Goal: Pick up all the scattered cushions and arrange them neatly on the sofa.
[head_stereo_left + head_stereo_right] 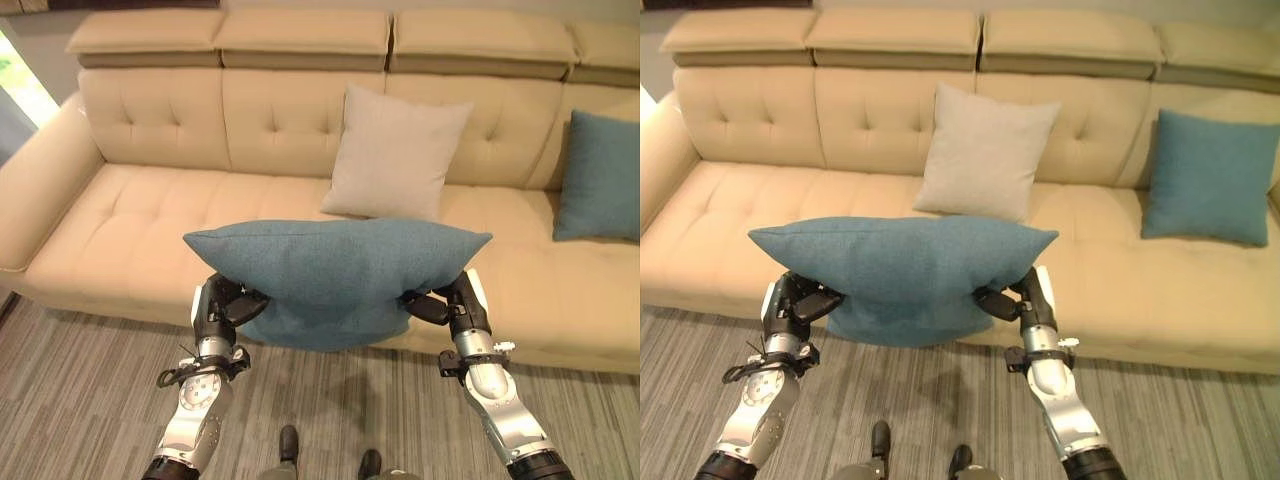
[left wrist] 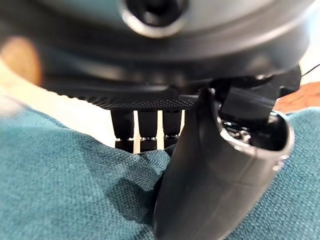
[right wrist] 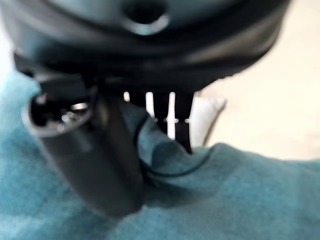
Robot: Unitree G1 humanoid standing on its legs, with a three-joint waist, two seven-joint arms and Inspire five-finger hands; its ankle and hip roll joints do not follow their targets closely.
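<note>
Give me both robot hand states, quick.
Left robot hand: shut on the teal cushion, pinching its edge.
Right robot hand: shut on the same cushion's other edge.

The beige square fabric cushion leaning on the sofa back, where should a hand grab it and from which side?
Judging by its pose, the beige square fabric cushion is best taken at its two upper corners, coming from the front. It leans upright against the cream tufted sofa, so its back and lower edge are blocked, while the top corners stand free for fingers to pinch.

Big beige sofa (image 1: pixel 150 230): grey cushion (image 1: pixel 392 152) propped mid-backrest, teal cushion (image 1: pixel 598 176) well right of it.
</note>
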